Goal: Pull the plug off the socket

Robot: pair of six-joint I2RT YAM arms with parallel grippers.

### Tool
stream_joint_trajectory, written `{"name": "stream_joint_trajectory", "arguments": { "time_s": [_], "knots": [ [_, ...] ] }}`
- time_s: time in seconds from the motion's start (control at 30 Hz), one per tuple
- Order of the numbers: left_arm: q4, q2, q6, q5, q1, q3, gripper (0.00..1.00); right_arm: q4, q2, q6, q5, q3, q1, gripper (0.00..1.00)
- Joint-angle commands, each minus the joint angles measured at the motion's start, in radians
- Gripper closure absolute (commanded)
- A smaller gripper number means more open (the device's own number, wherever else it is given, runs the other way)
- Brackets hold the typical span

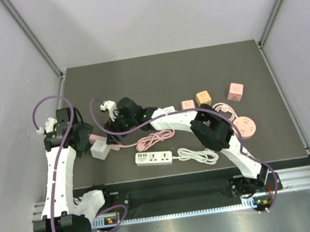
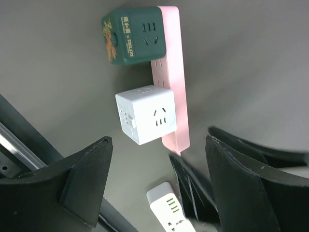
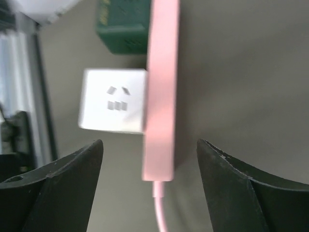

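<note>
Two cube plugs: a white cube adapter (image 2: 145, 113) and a green cube adapter (image 2: 135, 34) are both seated in the pink power strip (image 2: 170, 72), side by side. The strip lies on the dark table (image 2: 251, 72) near my left arm.
Left gripper (image 2: 157, 154): jaws wide, nothing held, pointed at the white cube adapter.
Right gripper (image 3: 149, 145): jaws wide, empty, over the strip's cable end. This view is blurred.
Risk 1: if nothing pins the strip, it may lift with the cube instead of releasing it.
Risk 2: cube and strip touch, so a closing finger could catch the strip's edge too.
Risk 3: the green cube sits just beside, so a drifted grasp would take the wrong plug.
Writing: the green cube has gold print and an orange figure. Latin letters follow a cross, possibly DELIXI, but I am not sure. I see no writing on the white cube.
</note>
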Motion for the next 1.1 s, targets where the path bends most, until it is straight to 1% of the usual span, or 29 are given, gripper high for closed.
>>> {"name": "stream_joint_trajectory", "arguments": {
  "time_s": [0.0,0.1,0.2,0.23,0.27,0.33,0.4,0.43,0.5,0.53,0.57,0.63,0.67,0.7,0.73,0.77,0.8,0.83,0.87,0.93,1.07],
  "knots": [
    [-0.013,-0.018,0.025,0.028,0.003,-0.008,0.18,-0.080,0.061,-0.057,0.064,0.060,0.012,0.22],
    [-0.032,-0.018,0.025,0.014,0.001,-0.002,0.18,-0.066,0.069,-0.057,0.104,0.040,0.011,0.22],
    [-0.032,-0.022,0.027,-0.004,0.003,-0.004,0.17,-0.046,0.089,-0.062,0.061,0.040,0.012,0.27],
    [-0.032,-0.021,0.024,-0.013,0.003,-0.004,0.17,-0.042,0.097,-0.056,0.034,0.040,0.014,0.29],
    [-0.032,-0.015,0.022,-0.016,0.003,-0.004,0.16,-0.037,0.104,-0.045,0.026,0.040,0.017,0.34],
    [-0.029,-0.007,0.018,-0.021,0.003,-0.004,0.16,-0.034,0.126,-0.039,0.021,0.040,0.023,0.40],
    [-0.026,0.007,0.018,-0.015,0.003,-0.001,0.16,-0.034,0.143,-0.022,0.021,0.045,0.032,0.50],
    [-0.024,0.010,0.018,-0.006,0.003,-0.002,0.16,-0.034,0.147,-0.019,0.019,0.046,0.035,0.59],
    [-0.016,0.021,0.022,0.005,0.004,-0.005,0.15,-0.023,0.155,-0.008,0.021,0.049,0.038,0.66],
    [-0.012,0.024,0.028,0.010,0.003,-0.010,0.14,-0.020,0.156,0.008,0.021,0.051,0.037,0.77],
    [-0.006,0.025,0.036,0.031,0.003,-0.013,0.13,-0.019,0.163,0.016,0.024,0.052,0.037,0.84],
    [0.014,0.027,0.070,0.048,0.004,-0.019,0.08,0.000,0.163,0.068,0.021,0.046,0.024,1.00],
    [0.023,0.031,0.085,0.072,0.003,-0.022,0.07,0.050,0.152,0.099,0.004,0.019,0.015,1.00],
    [0.039,0.035,0.117,0.085,0.003,-0.022,0.06,0.091,0.147,0.139,-0.067,-0.007,0.002,1.00],
    [0.036,0.038,0.126,0.091,0.004,-0.018,0.05,0.151,0.140,0.236,-0.121,-0.039,-0.031,1.00],
    [0.031,0.048,0.137,0.105,0.004,-0.014,0.05,0.288,0.126,0.287,-0.175,-0.111,-0.048,1.00],
    [0.030,0.050,0.160,0.115,0.004,-0.013,0.05,0.356,0.120,0.336,-0.219,-0.144,-0.064,1.00],
    [0.030,0.053,0.169,0.125,0.004,-0.011,0.05,0.422,0.115,0.423,-0.293,-0.199,-0.089,1.00],
    [0.033,0.056,0.172,0.134,0.003,-0.010,0.04,0.517,0.114,0.455,-0.327,-0.213,-0.098,1.00],
    [0.049,0.056,0.180,0.158,0.004,-0.017,0.04,0.555,0.123,0.499,-0.402,-0.215,-0.117,1.00],
    [0.091,0.074,0.159,0.203,0.003,-0.036,0.03,0.575,0.149,0.515,-0.430,-0.202,-0.115,1.00]
  ]
}}
